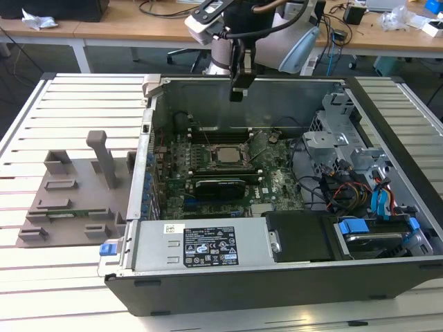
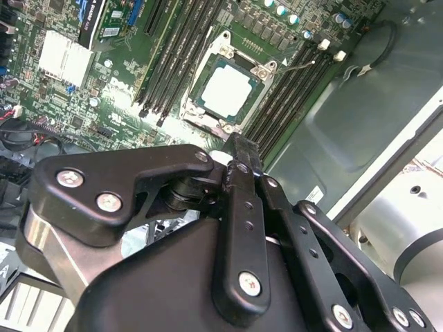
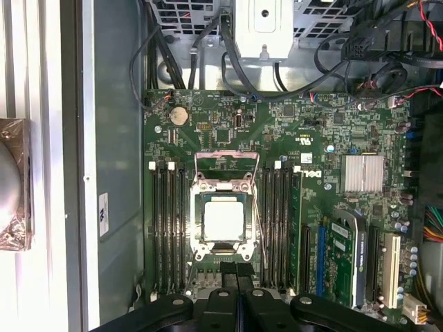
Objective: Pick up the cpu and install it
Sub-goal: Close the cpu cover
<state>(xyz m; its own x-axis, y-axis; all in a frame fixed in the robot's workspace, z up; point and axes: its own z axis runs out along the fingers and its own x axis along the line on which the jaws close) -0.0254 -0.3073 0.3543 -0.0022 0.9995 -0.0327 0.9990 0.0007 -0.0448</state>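
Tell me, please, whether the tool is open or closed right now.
Tool: closed, holding nothing, up above the chip.

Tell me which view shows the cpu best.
The first wrist view: the cpu sits in its socket, seen straight-on and unobstructed. The second wrist view shows it slanted; the exterior view shows it far off inside the case.

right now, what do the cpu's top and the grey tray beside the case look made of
The cpu: likely a metal lid, smooth pale silver; it glares bright in both wrist views. The grey tray: probably plastic, matte dull grey-brown, no shine, with moulded upright blocks; the look leaves it open.
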